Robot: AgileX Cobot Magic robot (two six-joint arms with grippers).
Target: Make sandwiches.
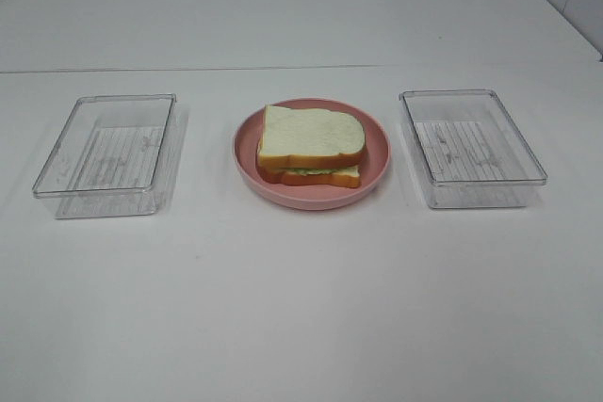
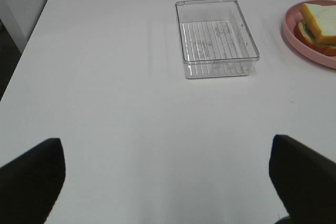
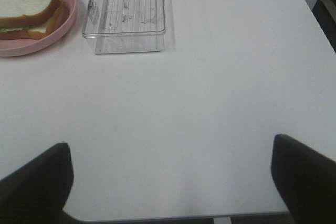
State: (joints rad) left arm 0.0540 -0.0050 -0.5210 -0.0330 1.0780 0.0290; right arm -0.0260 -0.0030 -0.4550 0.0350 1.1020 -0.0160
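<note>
A sandwich of two white bread slices with orange-brown crust and a strip of green lettuce between them lies on the pink round plate at the table's middle. The left wrist view catches its edge, the sandwich, and the right wrist view shows the sandwich too. Neither arm appears in the exterior high view. My left gripper is open over bare table, well short of the left tray. My right gripper is open near the table's front edge, with nothing between its fingers.
A clear plastic tray stands left of the plate and another clear tray right of it, both empty. The white table's left edge and right edge show in the wrist views.
</note>
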